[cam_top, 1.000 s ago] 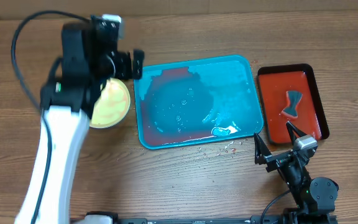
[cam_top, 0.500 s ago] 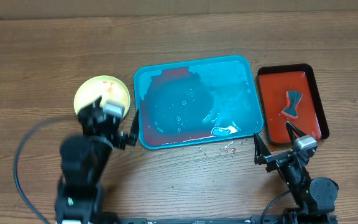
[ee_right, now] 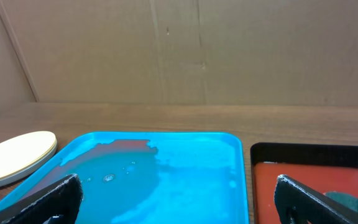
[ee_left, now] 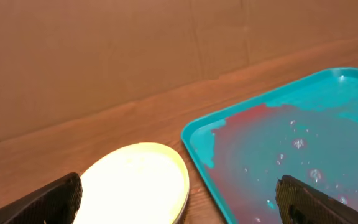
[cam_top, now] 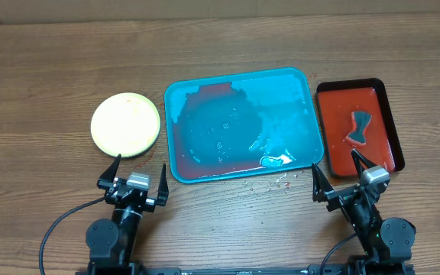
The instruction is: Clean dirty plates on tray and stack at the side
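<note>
Large turquoise rectangular plastic tray (cam_top: 285, 107) set midway on brown wooden table (cam_top: 52, 61), round pale yellow-green plastic plates (cam_top: 126, 124) stacked just left of it, smaller red black-rimmed tray (cam_top: 336, 114) placed at its right, dark grey bow-shaped pad (cam_top: 359, 126) laid in the latter

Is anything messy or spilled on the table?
Yes. The turquoise tray is wet, with red smears in its far-left corner and along its near edge. Small specks lie spilled on the table just in front of it. The stacked plates beside it look tidy.

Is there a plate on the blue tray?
No, the tray holds no plate; the yellow plate sits on the table beside it.
</note>
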